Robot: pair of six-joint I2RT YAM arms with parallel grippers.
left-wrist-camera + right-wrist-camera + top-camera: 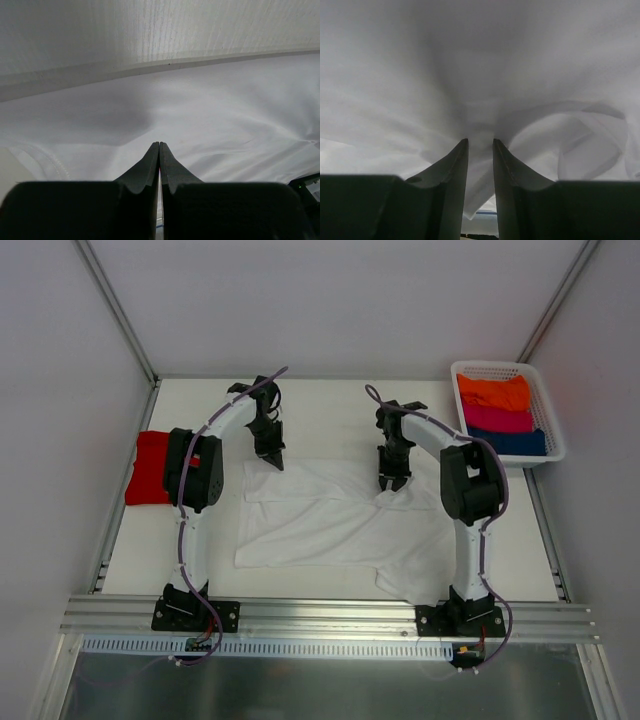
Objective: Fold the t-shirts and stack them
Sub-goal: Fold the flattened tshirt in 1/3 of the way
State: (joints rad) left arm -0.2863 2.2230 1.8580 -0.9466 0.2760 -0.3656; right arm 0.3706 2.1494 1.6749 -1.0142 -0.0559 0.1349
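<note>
Right gripper (480, 145), slightly parted, straddles a bunched fold of the white t-shirt (320, 520); left gripper (159, 145) is clenched, tips on its cloth. It lies rumpled at centre, red t-shirt (150, 468) folded at nine o'clock.

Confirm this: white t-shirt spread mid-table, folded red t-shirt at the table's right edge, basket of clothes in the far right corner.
One thing is wrong: the red t-shirt lies at the left edge, not the right, as the top external view shows. The white t-shirt is spread mid-table and the basket stands in the far right corner.
</note>
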